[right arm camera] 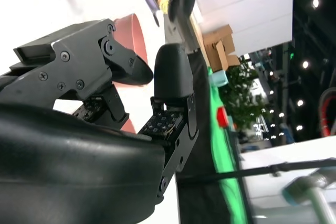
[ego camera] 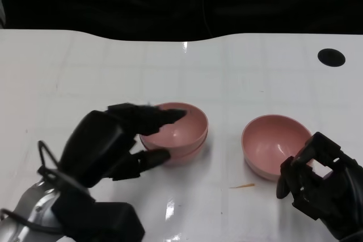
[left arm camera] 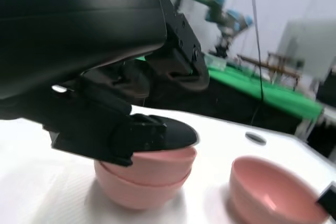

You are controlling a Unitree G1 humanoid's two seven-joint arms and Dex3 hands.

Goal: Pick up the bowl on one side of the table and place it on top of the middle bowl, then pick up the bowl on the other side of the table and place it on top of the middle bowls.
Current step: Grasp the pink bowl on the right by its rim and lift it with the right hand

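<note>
Now the left robot hand (ego camera: 122,140) reaches over the near-left rim of the top bowl (ego camera: 176,128), which sits nested in the middle bowl (ego camera: 184,152) on the tabletop (ego camera: 85,72). Beside them, the right robot hand (ego camera: 317,177), fingers closed and holding nothing, sits just beside the side bowl (ego camera: 273,143).

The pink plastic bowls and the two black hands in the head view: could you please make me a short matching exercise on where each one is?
Things:
1. stacked pair of pink plastic bowls
2. single pink plastic bowl
3. black left hand
4. black right hand

Places:
A. at the single bowl's near rim
B. fingers at the stack's rim
C. middle of the white table
D. right of the stack

Pairs: 1-C, 2-D, 3-B, 4-A
</note>
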